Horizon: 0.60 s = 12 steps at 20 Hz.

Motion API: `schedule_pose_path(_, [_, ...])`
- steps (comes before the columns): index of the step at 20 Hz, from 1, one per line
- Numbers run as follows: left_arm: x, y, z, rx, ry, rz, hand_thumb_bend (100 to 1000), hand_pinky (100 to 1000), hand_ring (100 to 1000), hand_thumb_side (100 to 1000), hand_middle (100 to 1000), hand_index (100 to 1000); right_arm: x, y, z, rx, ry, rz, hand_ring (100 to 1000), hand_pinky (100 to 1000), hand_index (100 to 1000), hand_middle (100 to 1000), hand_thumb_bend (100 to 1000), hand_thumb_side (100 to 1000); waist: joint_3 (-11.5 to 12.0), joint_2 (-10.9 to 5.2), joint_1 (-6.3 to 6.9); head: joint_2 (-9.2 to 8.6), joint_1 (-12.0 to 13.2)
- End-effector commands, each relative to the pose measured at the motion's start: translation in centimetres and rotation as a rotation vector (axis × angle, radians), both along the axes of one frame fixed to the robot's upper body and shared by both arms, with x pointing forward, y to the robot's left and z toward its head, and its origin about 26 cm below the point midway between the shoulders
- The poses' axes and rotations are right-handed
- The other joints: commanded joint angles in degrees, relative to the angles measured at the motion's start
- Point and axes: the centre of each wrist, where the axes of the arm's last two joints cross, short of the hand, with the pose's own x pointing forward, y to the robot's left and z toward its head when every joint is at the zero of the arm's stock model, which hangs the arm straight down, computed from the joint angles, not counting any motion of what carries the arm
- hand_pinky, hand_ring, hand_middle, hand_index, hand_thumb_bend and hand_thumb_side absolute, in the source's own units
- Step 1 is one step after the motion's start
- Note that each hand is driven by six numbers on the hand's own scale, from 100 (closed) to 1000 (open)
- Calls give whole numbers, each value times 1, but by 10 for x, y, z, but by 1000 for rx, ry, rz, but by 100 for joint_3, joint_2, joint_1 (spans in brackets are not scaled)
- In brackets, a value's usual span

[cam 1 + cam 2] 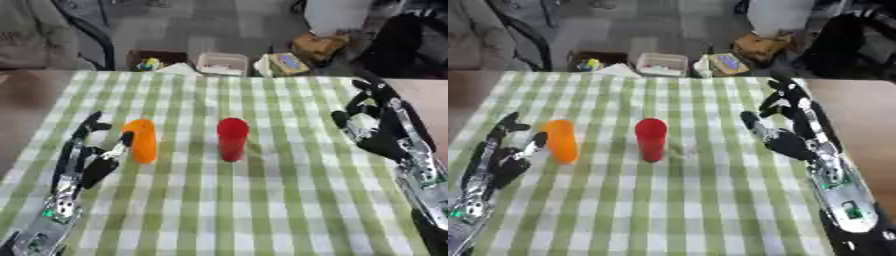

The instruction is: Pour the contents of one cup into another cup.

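Orange cup (141, 140) blurred beside left hand (87, 160) (contents unseen)

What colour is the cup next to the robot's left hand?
Orange: the orange plastic cup, clearest in the left eye view.

Two head-mounted views, left eye and right eye, both look steeply down and forward over the worktop (262, 210) with its green checked cloth, at close range. Floor clutter fills the far edge in both. Overlap is nearly total: orange cup (141, 140), red cup (232, 138), left hand (86, 165), right hand (791, 132). In the right eye view everything sits further left.
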Motion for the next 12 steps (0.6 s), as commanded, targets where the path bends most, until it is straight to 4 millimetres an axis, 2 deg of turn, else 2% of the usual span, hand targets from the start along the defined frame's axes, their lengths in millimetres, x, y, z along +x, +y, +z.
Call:
schedule_pose_path(1, [6, -1, 13, 20, -39, -7, 539, 511, 1000, 588, 734, 959, 1, 1, 12, -5, -33, 12, 963, 564, 956, 470, 466, 355, -19, -83, 1, -6, 34])
schedule_pose_path(12, [16, -2, 27, 68, -85, -5, 545, 508, 1000, 568, 716, 957, 3, 3, 14, -6, -37, 22, 963, 564, 956, 469, 463, 359, -114, -39, -4, -35, 66])
